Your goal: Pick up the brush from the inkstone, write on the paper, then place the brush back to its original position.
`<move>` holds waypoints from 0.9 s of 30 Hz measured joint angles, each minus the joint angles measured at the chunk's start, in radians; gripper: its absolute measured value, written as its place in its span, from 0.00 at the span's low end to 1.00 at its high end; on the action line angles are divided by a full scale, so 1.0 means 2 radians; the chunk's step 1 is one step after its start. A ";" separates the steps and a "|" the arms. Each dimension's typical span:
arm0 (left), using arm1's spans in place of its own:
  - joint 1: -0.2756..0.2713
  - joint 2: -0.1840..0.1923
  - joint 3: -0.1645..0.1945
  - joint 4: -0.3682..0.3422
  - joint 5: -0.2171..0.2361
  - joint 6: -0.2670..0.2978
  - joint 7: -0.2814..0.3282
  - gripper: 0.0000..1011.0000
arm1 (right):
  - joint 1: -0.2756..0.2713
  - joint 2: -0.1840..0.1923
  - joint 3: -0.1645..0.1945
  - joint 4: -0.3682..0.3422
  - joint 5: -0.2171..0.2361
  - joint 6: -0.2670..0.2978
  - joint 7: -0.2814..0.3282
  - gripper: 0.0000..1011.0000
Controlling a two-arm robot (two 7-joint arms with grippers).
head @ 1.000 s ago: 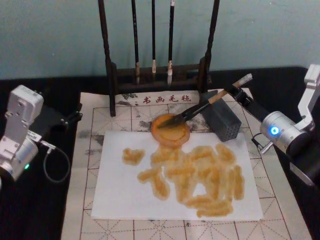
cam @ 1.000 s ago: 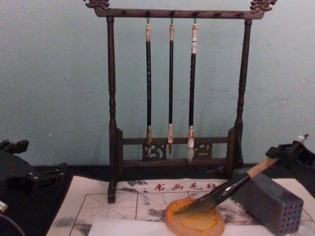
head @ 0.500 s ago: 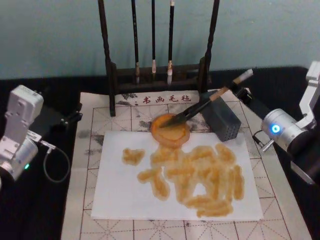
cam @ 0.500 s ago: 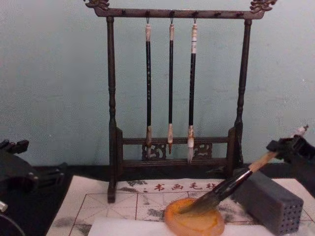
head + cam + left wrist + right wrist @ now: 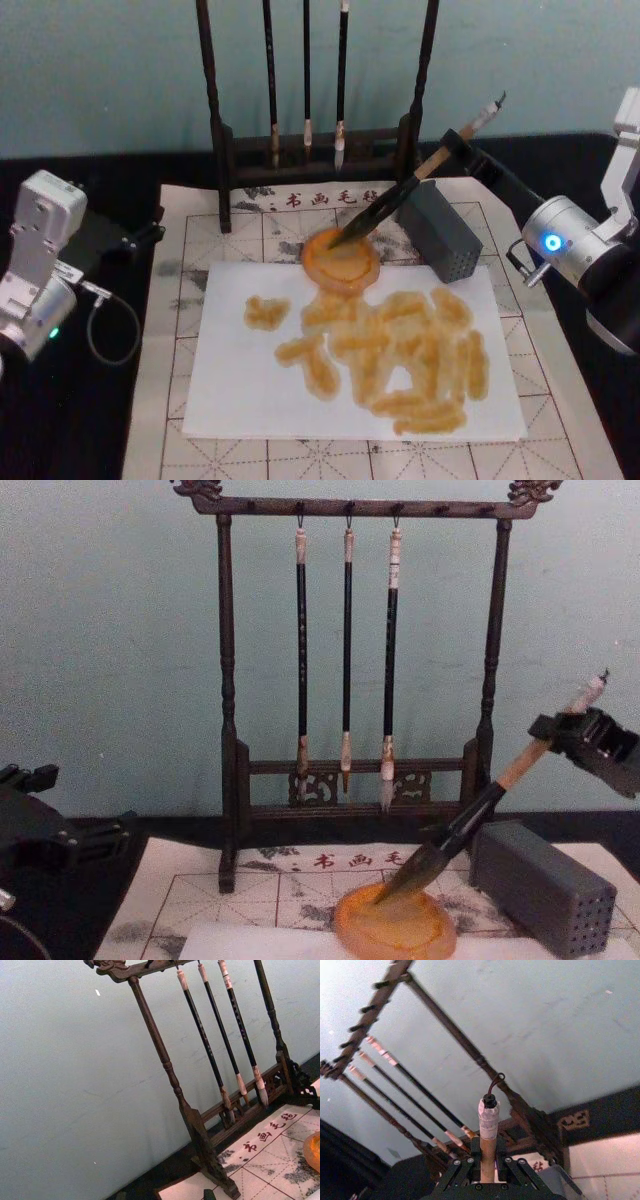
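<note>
Right gripper (image 5: 455,150), clamped on the upper, pale part of the brush (image 5: 395,200) handle. The brush leans steeply, and its dark bristles rest inside the orange inkstone (image 5: 345,283), which touches the far edge of the paper (image 5: 230,380). The paper already bears amber strokes. Left gripper (image 5: 145,235), parked on the dark surface at the left; it is fully open.

We judge three hazards:
- The grip sits far from the bristles, so the handle may pivot between the jaws.
- A sideways pull with the tip pressed down could drag the shallow inkstone.
- The handle passes close to the grey block (image 5: 440,235), which a careless swing might strike.
</note>
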 joint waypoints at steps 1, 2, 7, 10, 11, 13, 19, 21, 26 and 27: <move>0.000 0.000 0.000 0.000 0.000 0.000 0.000 0.99 | 0.000 0.002 -0.002 -0.003 -0.004 -0.002 0.001 0.20; 0.000 0.000 0.000 0.000 0.000 0.000 0.000 0.99 | 0.000 0.002 -0.002 -0.003 -0.004 -0.002 0.001 0.20; 0.000 0.000 0.000 0.000 0.000 0.000 0.000 0.99 | 0.000 0.015 -0.014 -0.024 -0.045 -0.021 0.007 0.20; 0.000 0.000 0.000 0.000 0.000 0.000 0.000 0.99 | 0.000 0.022 -0.018 -0.035 -0.068 -0.030 0.009 0.20; 0.000 0.000 0.000 0.000 0.000 0.000 0.000 0.99 | 0.000 0.025 -0.019 -0.041 -0.077 -0.034 0.011 0.20; 0.000 0.000 0.000 0.000 0.000 0.000 0.000 0.99 | 0.000 0.028 -0.021 -0.046 -0.087 -0.037 0.013 0.20; 0.000 0.000 0.000 0.000 0.000 0.000 0.000 0.99 | -0.002 0.036 -0.027 -0.060 -0.123 -0.051 0.018 0.20; 0.000 0.000 0.000 0.000 0.000 0.000 0.000 0.99 | -0.002 0.037 -0.029 -0.063 -0.133 -0.055 0.019 0.20; 0.000 0.000 0.000 0.000 0.000 0.000 0.000 0.99 | -0.004 0.038 -0.034 -0.069 -0.161 -0.066 0.021 0.20; 0.000 0.000 0.000 0.000 0.000 0.000 0.000 0.99 | -0.004 0.038 -0.034 -0.069 -0.164 -0.067 0.021 0.20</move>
